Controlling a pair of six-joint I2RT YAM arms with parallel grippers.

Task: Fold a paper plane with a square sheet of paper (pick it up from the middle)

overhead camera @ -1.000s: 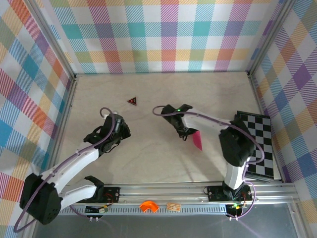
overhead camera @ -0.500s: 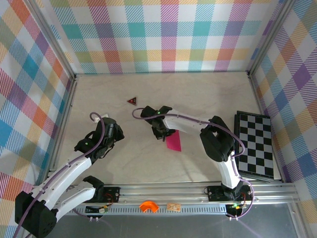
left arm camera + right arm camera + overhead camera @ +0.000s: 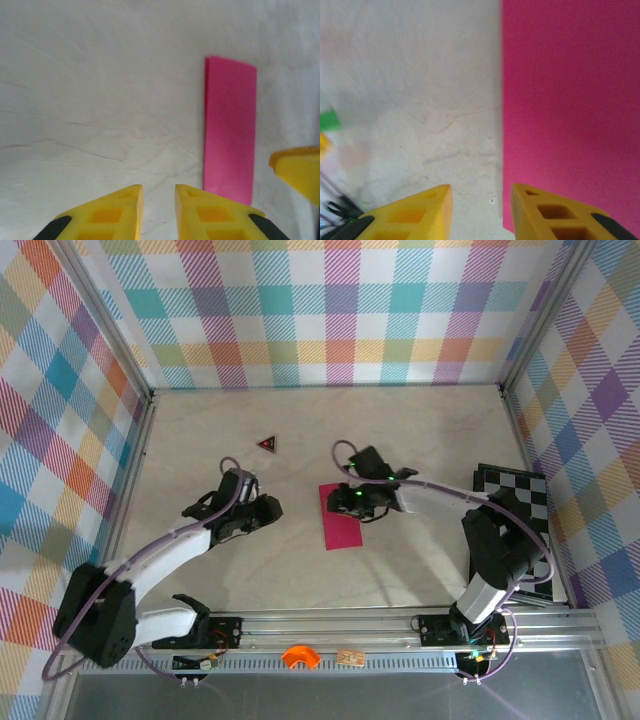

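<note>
The square sheet of paper [image 3: 342, 522] lies flat on the table as a narrow magenta-pink rectangle, apparently folded in half; no paper plane shape is in view. My right gripper [image 3: 343, 500] hovers over its upper end, open, with nothing between the fingers. In the right wrist view the paper [image 3: 570, 100] has its long edge running up between the jaws of the right gripper [image 3: 481, 192]. My left gripper [image 3: 273, 508] stands a little left of the sheet, slightly open and empty. The left wrist view has the paper [image 3: 230, 130] ahead and to the right of the left gripper [image 3: 159, 192].
A tiny dark red triangle [image 3: 266, 444] lies behind the left gripper. A black-and-white checkerboard [image 3: 520, 530] rests along the right wall. Plaid walls close in three sides, and an orange piece [image 3: 299, 656] sits on the front rail.
The right gripper carried the pink paper leftward, laid it flat and opened off it. The left arm swung right toward the sheet and its jaws parted a little.
</note>
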